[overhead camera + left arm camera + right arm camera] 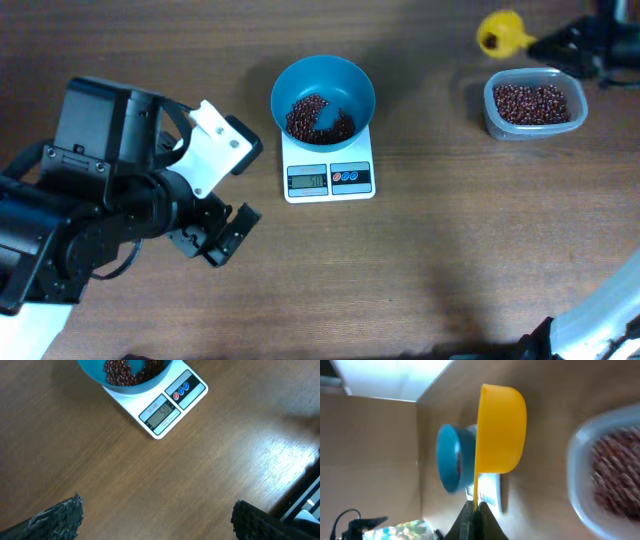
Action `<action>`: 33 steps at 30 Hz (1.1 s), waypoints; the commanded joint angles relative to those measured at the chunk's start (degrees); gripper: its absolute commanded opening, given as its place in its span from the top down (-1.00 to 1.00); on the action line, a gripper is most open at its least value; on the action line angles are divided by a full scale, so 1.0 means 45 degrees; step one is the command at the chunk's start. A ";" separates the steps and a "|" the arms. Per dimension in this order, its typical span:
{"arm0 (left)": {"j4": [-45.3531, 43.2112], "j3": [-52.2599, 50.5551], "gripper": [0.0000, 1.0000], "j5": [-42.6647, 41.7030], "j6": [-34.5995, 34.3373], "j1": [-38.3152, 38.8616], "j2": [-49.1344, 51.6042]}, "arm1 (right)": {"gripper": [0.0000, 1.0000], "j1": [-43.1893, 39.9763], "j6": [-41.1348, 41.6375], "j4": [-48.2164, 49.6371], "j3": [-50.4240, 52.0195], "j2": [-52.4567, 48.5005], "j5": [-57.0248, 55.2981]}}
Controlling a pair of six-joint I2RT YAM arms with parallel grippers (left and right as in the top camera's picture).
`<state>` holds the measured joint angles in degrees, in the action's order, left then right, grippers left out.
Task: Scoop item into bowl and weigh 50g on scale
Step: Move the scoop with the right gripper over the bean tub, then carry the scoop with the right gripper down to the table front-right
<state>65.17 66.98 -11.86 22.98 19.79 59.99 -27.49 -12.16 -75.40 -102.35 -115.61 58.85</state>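
The right fingers were pinched shut on the handle of the yellow plastic scoop, near the clear plastic tub. The left fingers stood wide and held nothing over bare wooden worktop. Ahead of them, small red-brown beans lay in the round teal plastic bowl on the white square scale. Its display seemingly showed the target, so weighing looked done.

Left tool spread wide, right tool clamped tight
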 commanded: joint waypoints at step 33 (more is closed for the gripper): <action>0.0010 0.0078 -0.97 -0.0185 0.0117 -0.0044 -0.0019 | 0.92 0.3687 0.1491 -0.2521 -0.6781 0.2356 -1.1540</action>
<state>65.32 66.98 -11.86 22.98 19.79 60.01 -8.08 -6.15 -84.53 -127.44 -109.93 -7.07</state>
